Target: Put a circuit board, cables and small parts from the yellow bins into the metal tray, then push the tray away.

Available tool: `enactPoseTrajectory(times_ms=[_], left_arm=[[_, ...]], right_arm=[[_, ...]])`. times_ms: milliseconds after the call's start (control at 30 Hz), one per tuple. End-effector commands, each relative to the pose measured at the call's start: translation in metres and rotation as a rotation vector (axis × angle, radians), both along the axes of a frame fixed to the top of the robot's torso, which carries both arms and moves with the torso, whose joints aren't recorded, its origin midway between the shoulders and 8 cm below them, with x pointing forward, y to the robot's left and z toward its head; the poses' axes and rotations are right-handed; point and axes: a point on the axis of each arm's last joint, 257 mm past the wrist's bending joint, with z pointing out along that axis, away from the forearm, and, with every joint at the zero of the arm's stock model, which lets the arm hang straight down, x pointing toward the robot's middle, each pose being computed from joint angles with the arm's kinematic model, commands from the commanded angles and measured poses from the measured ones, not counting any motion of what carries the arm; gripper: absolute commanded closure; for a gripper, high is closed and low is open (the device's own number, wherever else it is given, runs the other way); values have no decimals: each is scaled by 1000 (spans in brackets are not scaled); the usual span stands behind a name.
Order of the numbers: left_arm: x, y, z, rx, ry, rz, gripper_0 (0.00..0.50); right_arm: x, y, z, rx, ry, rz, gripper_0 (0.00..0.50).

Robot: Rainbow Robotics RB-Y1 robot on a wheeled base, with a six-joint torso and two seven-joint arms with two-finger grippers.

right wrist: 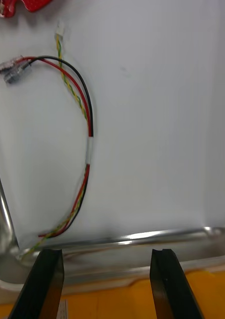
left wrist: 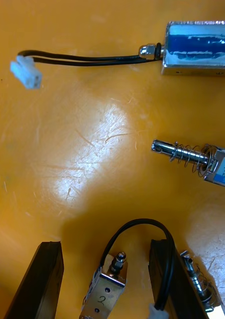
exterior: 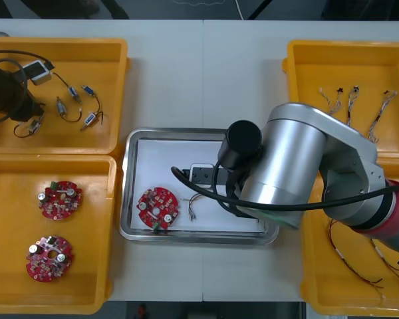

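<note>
My left claw (left wrist: 106,246) gapes empty astride a small metal part (left wrist: 105,289) to pinch it, my right claw (right wrist: 106,254) (likewise wide, empty) above the cable (right wrist: 85,107) in the metal tray (right wrist: 142,238)

The metal tray (exterior: 128,199) holds 1 red circuit board (exterior: 158,207) with a thin cable (exterior: 194,206) just right of it, the right arm (exterior: 292,163) hangs over the tray's right half, and left of the tray a yellow bin (exterior: 13,226) holds 2 more boards (exterior: 60,200).
</note>
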Motion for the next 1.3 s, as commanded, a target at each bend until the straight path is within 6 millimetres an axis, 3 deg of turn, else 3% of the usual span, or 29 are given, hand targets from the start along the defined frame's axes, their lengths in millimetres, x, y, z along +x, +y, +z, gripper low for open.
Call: enactPoseTrajectory(times_ms=[33, 267, 433, 467, 500, 533, 567, 900, 1133, 1300], left_arm=[[-2, 17, 3, 52, 11, 4, 0], [-11, 39, 1, 73, 29, 36, 0], [-14, 41, -5, 73, 34, 39, 17], [-14, 41, -6, 71, 33, 40, 53], [-14, 42, -7, 67, 29, 42, 177], [-14, 42, -8, 64, 26, 43, 456], [-14, 42, -9, 63, 26, 43, 499], [-14, 39, -2, 22, 20, 50, 500], [-24, 41, 35, -11, 33, 67, 500], [-37, 28, 58, -74, 77, 156, 500]], right_arm=[[0, 10, 47, 70, -68, 25, 0], [17, 10, 102, 171, -179, 6, 0], [30, -10, 128, 225, -209, -50, 0], [31, -13, 130, 227, -212, -55, 0], [35, -20, 137, 241, -221, -78, 0], [39, -27, 145, 256, -235, -99, 0], [42, -30, 149, 264, -243, -109, 0], [61, -113, 181, 375, -270, -324, 0], [69, -178, 191, 489, -220, -494, 0], [75, -224, 195, 566, -185, -619, 0]])
